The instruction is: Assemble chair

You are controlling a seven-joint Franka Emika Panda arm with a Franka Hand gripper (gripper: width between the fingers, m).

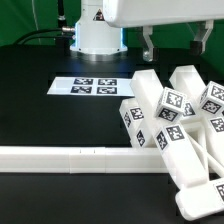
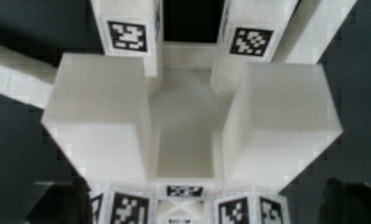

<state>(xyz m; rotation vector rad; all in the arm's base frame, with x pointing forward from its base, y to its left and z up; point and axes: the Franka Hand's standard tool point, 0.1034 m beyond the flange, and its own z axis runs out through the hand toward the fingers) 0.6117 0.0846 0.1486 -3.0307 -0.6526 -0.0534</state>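
No words, numbers or brand names can be read. The only signs are black-and-white square tags, on the chair pieces [image 1: 170, 115] and on the marker board [image 1: 88, 86] lying on the table [image 1: 40, 110], and a triangular warning sticker on the robot arm's base.

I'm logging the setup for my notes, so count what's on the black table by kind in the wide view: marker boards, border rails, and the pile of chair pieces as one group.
Marker board: 1
Long white border rail: 1
Pile of white tagged chair pieces: 1; individual pieces overlap too much to count
Total: 3
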